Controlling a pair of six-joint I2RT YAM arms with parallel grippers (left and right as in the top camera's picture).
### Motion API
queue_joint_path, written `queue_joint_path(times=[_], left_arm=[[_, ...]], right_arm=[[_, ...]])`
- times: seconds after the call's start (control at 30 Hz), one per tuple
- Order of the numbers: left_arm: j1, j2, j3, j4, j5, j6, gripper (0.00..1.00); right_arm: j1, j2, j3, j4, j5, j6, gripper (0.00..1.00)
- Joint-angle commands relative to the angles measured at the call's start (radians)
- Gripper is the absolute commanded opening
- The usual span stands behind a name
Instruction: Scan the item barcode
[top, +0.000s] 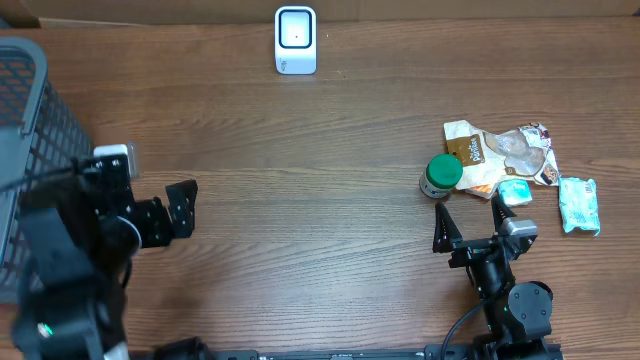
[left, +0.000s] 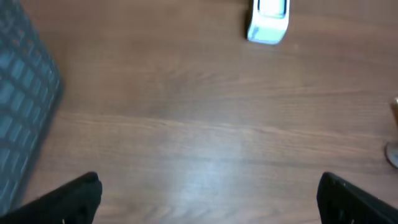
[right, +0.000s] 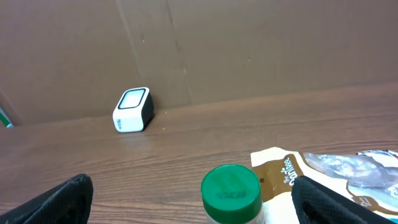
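Overhead view of a wooden table (top: 300, 200). Both end effectors are spread wide and hold nothing. The right end effector (top: 469, 212) sits just short of a green-lidded jar (top: 441, 176), which stands upright at the edge of a heap of snack packets (top: 515, 150). A white barcode scanner (top: 296, 40) stands well apart at the table's far edge. The left end effector (top: 183, 208) is moving near a grey mesh basket (top: 30, 110).

Likely risks: closing on the jar, one finger could catch the brown pouch (top: 468, 150) beside it and drag it along. The round jar may slip or tip. No barcode is visible, so the label could be presented facing away from the scanner.
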Motion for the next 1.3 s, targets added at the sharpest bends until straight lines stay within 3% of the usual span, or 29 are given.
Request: queue_joint_path(times=[0.0,0.17,0.43,0.8,0.87,1.27], left_arm=[[-0.063,-0.142,-0.19,0.181,-0.019,0.023,0.99],[-0.106,-0.35,-0.484,0.576,-0.029,0.021,0.99],[-0.106,-0.591,-0.816,0.896,-0.027,0.02,0.99],[-0.106,-0.793,-1.073,0.931,-0.057,0.019,0.99],[-0.106,-0.794,-1.072,0.866,-0.058,0.019,1.0],[-0.106,-0.793,-1.072,0.872,-0.06,0.019,1.0]], right_arm=[[0.002,-0.012,-0.011,0.002,-0.001,-0.004,1.0],[0.002,-0.012,-0.011,0.002,-0.001,-0.004,1.0],[0.002,-0.012,-0.011,0.002,-0.001,-0.004,1.0],[0.002,-0.012,-0.011,0.002,-0.001,-0.004,1.0],[0.002,-0.012,-0.011,0.002,-0.002,-0.004,1.0],[0.002,-0.012,-0.011,0.002,-0.002,-0.004,1.0]])
